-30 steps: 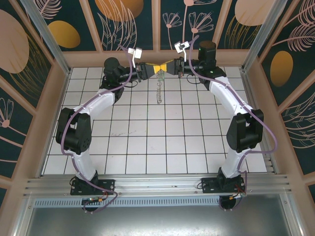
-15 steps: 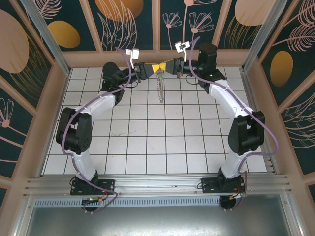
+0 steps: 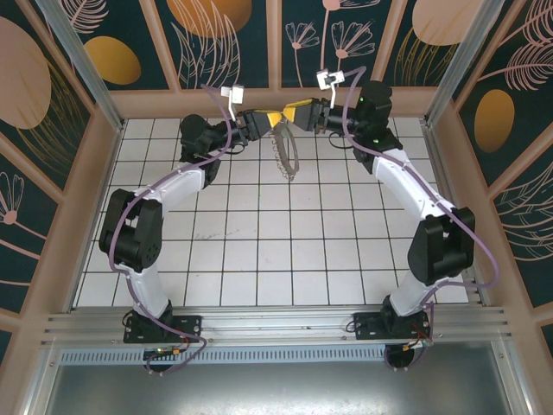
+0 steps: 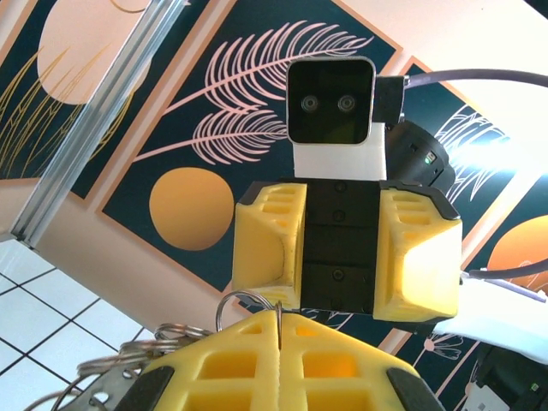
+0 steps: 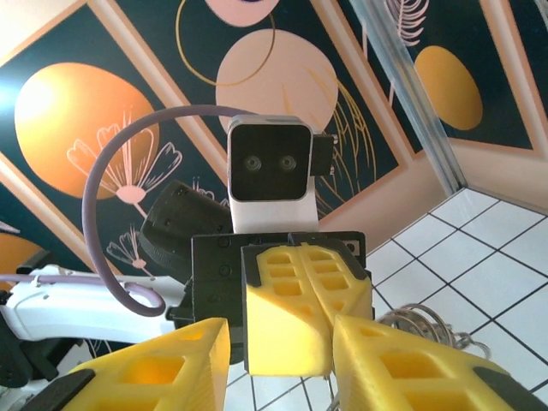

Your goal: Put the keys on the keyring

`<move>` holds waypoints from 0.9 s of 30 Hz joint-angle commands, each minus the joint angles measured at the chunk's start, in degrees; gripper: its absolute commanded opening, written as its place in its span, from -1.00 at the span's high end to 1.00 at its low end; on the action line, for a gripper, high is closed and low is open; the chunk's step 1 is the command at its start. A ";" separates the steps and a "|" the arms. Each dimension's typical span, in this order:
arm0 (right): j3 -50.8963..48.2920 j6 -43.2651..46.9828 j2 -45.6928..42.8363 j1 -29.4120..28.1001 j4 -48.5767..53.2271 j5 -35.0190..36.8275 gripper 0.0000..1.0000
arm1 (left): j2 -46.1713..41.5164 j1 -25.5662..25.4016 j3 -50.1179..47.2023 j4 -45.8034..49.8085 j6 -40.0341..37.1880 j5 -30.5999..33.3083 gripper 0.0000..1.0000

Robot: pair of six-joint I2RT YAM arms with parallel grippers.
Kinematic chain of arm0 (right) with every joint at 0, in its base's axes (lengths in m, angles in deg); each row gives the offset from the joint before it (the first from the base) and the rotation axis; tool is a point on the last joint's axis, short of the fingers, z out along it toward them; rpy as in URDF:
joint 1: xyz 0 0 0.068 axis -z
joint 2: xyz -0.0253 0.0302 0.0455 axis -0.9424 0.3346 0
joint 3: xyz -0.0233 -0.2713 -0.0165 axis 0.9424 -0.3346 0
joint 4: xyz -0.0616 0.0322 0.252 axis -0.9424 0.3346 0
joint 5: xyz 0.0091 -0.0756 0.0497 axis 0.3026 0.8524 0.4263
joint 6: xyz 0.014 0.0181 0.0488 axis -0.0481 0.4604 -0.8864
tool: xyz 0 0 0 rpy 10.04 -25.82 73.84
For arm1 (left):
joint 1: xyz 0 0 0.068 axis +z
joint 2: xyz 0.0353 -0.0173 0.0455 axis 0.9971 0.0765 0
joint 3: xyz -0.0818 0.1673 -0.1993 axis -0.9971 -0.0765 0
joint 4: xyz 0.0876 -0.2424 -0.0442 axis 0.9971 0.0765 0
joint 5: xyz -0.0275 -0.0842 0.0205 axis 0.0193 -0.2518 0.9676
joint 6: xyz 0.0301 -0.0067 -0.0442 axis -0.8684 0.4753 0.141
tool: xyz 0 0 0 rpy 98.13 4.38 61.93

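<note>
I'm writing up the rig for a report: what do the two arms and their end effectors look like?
The left arm and right arm have white rounded links, black joints and a purple cable apiece. The left end effector and right end effector have blocky yellow hollowed fingers on black bodies, each topped by a white camera box with a black face.

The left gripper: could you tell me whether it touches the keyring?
Touching. The left wrist view shows the left gripper shut on a loop of the keyring.
</note>
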 commanded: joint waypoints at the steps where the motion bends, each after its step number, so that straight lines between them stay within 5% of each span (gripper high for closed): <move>1: -4.38 -3.86 -3.79 2.25 -7.92 2.09 0.24 | -1.67 -0.19 1.09 -4.39 1.18 -0.25 1.00; 12: -17.52 -1.88 -9.44 3.50 -10.65 6.67 0.14 | -1.71 -0.24 2.95 -5.70 3.07 -2.52 1.00; 27: -13.03 10.82 -8.43 -4.47 2.10 12.01 -0.01 | -1.52 -1.14 5.07 -6.54 4.63 -5.13 1.00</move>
